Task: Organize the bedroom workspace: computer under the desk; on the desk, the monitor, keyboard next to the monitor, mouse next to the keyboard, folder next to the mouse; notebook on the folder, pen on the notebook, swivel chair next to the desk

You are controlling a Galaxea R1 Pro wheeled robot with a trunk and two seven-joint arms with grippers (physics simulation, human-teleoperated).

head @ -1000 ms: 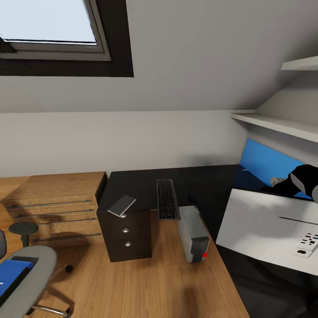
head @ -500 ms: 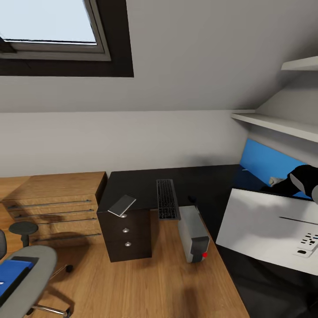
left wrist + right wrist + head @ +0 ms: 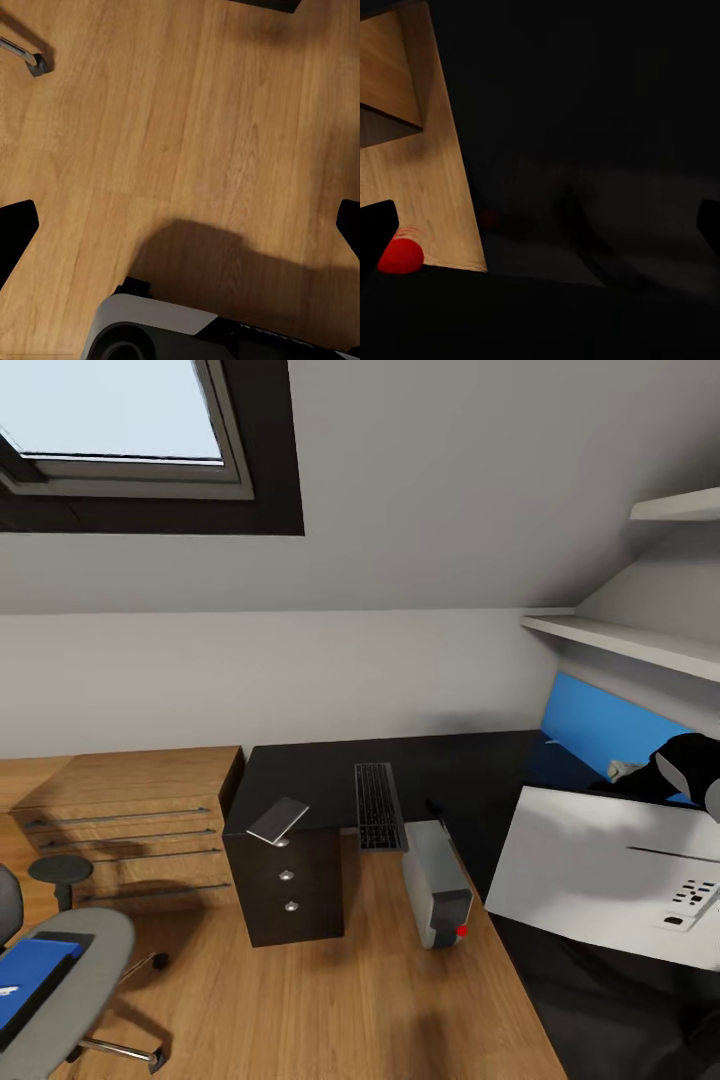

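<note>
White-backed monitor (image 3: 590, 875) is resting at the near right over the black surface (image 3: 460, 770), and it is not shifting. Only the head view is drifting a little, so the robot is repositioning while the layout stays as it was. Keyboard (image 3: 378, 807) is lying across the surface's near edge, with computer (image 3: 436, 882) standing on the floor just beside it. Folder (image 3: 30, 985) is waiting on the chair (image 3: 75, 960) at the near left. Both arms' jaws are standing spread, pinching nothing.

The dark keyboard (image 3: 379, 807) is lying lengthwise on the black desk (image 3: 470, 765), overhanging its front edge; the grey computer (image 3: 436, 883) is standing just beside it on the floor.
</note>
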